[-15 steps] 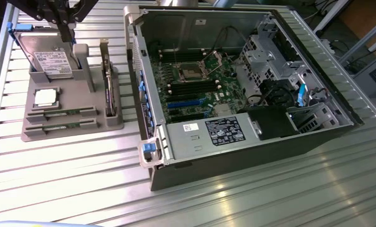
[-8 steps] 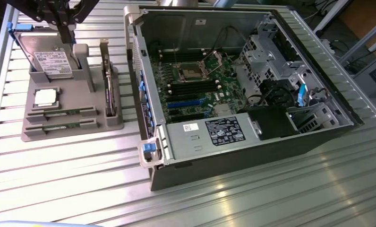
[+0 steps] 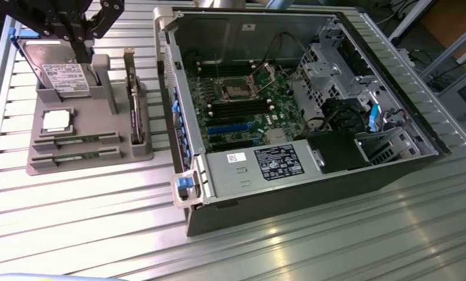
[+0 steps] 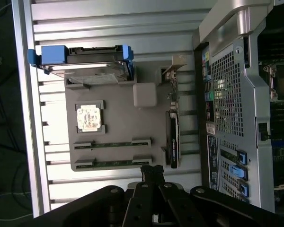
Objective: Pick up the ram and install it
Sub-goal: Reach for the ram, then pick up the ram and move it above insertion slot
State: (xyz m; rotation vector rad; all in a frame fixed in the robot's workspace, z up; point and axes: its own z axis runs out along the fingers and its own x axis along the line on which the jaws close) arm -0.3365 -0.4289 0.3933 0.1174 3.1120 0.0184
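Two ram sticks [image 3: 75, 141] [image 3: 75, 157], thin green boards, lie side by side in slots at the front of a grey holder block [image 3: 92, 167]. In the wrist view the same ram sticks [image 4: 112, 144] [image 4: 112, 163] sit just beyond my fingertips. My gripper [image 3: 81, 47] hangs high over the back of the holder, near the hard drive, well above the sticks. Seen from the wrist, the gripper [image 4: 152, 172] is shut, its dark tips pressed together with nothing between them.
The holder also carries a hard drive [image 3: 61, 73] with blue rails, a square silver processor [image 3: 57, 120] and an upright dark card [image 3: 137, 111]. An open computer case [image 3: 389, 175] lies at the exterior view's right, its motherboard [image 3: 249, 111] with dark memory slots exposed. The slatted metal table [image 3: 85, 205] runs underneath.
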